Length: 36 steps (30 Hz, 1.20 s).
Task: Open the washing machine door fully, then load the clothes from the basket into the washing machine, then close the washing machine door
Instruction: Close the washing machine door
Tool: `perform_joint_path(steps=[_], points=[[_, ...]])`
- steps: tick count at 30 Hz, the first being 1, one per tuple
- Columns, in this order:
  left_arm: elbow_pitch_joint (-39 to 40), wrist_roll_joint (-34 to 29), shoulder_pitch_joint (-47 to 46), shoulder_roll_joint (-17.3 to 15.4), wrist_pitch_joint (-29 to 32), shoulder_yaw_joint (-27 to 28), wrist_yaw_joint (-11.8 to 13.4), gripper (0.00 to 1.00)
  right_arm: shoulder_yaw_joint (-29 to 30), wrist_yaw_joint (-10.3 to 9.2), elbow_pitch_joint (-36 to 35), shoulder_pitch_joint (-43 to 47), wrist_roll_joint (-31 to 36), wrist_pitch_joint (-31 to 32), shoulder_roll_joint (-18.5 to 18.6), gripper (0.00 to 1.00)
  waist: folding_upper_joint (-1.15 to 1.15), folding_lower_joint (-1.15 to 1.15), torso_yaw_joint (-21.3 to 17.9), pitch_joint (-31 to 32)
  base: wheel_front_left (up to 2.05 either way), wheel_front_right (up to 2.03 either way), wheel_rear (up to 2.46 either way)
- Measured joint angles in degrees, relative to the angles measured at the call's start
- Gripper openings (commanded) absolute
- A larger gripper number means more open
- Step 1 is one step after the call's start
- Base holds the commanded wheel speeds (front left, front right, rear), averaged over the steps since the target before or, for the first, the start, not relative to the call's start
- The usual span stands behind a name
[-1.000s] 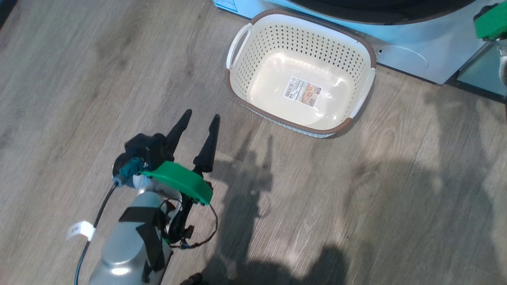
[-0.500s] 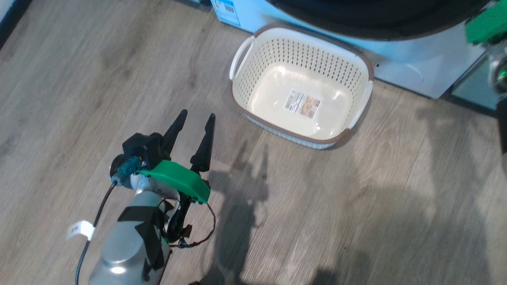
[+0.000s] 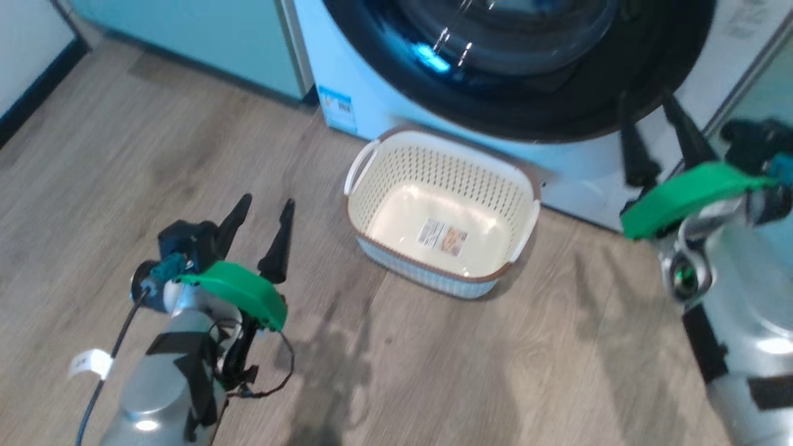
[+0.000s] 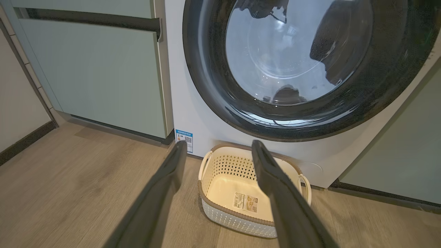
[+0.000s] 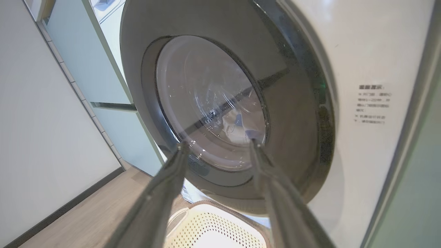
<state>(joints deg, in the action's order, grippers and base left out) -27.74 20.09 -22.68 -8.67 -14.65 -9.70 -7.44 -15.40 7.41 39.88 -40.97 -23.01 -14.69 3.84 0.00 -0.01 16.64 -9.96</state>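
Wood-grain plank floor before the washing machine, a white front-loader set between flat pale teal cabinets. The washing machine door, a wide glossy black ring around a bulging clear glass bowl, lies flush against the front. Through the glass the clothes show as pale cloth with a blue patch. The basket, cream perforated plastic with a brown rim and white handles, stands empty at the floor's back edge, just beside the machine's base, a label on its bottom. The left gripper hangs over bare floor well apart from the basket, fingers spread, holding nothing. The right gripper is raised near the door's lower right rim, fingers also parted and empty. Open floor lies on the basket's near side.
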Motion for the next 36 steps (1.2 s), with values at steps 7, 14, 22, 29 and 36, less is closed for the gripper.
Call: perform_joint_path(steps=[7,14,22,29,36], points=[[-2.2,2.9,0.4,-3.4,0.0,-2.0,0.0,1.0,2.5,0.0,-4.3,8.6,-0.1,0.0,-0.3,1.0,0.0,0.0,-3.1,5.3,0.0,0.0,0.0],[-1.9,3.3,2.6,-5.7,0.0,-1.7,0.0,1.0,7.0,0.0,-10.1,15.9,2.1,0.0,-0.4,1.0,0.0,0.0,-6.9,7.9,0.0,0.0,0.0],[-1.1,3.6,5.1,-6.6,0.0,-0.8,0.0,1.0,15.1,0.0,-16.9,26.7,6.8,0.0,-0.6,1.0,0.0,0.0,-10.6,11.2,0.0,0.0,0.0],[-1.1,3.1,7.6,-6.7,0.0,0.8,0.0,1.0,19.1,0.0,-21.9,33.7,8.6,0.0,-1.0,1.0,0.0,0.0,-13.1,12.8,0.0,0.0,0.0],[-1.1,3.1,8.8,-6.7,0.0,1.6,0.0,1.0,21.7,0.0,-25.6,39.3,7.9,0.0,-1.1,1.0,0.0,0.0,-15.4,13.9,0.0,0.0,0.0]])
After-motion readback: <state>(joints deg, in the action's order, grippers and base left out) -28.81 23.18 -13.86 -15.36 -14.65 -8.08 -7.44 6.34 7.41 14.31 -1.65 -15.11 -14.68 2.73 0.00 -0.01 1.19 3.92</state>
